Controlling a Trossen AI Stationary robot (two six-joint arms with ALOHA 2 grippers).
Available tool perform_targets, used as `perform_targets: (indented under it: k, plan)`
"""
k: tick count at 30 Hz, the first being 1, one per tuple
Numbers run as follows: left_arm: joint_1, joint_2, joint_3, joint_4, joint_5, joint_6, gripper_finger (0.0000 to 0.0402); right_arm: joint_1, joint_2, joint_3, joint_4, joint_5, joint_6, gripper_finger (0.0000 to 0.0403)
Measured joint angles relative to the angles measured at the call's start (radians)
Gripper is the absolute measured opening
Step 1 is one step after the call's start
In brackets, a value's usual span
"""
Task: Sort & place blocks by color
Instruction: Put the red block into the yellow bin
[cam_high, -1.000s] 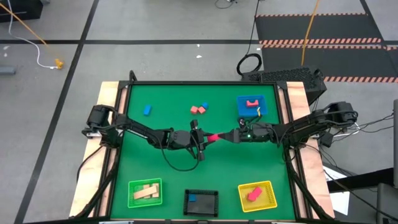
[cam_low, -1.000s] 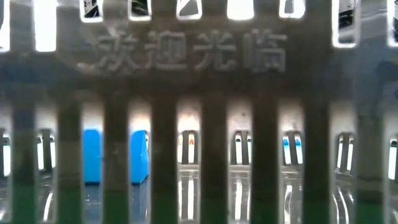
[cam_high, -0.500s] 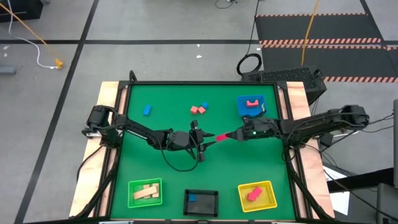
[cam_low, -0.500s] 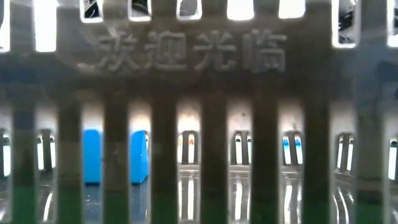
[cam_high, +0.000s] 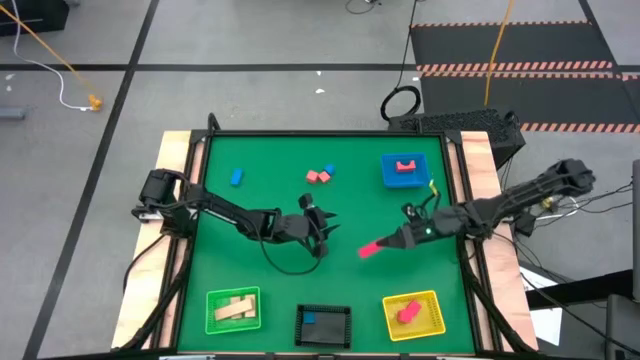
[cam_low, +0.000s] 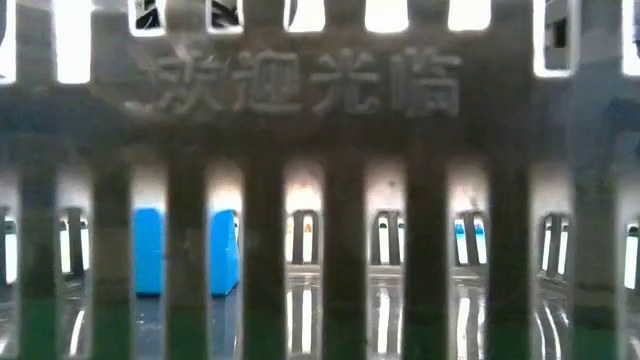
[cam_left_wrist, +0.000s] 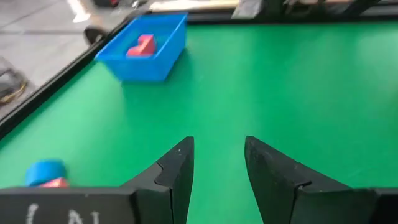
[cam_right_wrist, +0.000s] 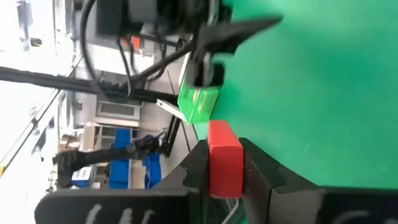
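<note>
Though clamped, smooth red bar (cam_right_wrist: 224, 167)

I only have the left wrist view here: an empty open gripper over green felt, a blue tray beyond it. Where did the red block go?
Observer: The right gripper is shut on the red block, right of the table's middle.
Operator: Is it over a tray?
Observer: No. The yellow tray lies nearer the front edge, with two red blocks inside.
Operator: And the other trays?
Observer: The green tray holds tan blocks; the black tray holds a blue block.
</note>
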Motion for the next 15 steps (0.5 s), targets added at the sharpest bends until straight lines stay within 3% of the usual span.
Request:
perform_targets:
  k: [10, 15]
  plan:
    - [0.049, 0.000, 0.000, -0.077, -0.047, -0.036, 0.0145, 0.319, 0.107, 0.000, 0.105, 0.252, 0.138, 0.0043]
    - [0.071, 0.000, 0.000, -0.115, -0.047, -0.048, 0.0145, 0.444, 0.143, 0.034, 0.199, 0.273, 0.116, 0.0043]
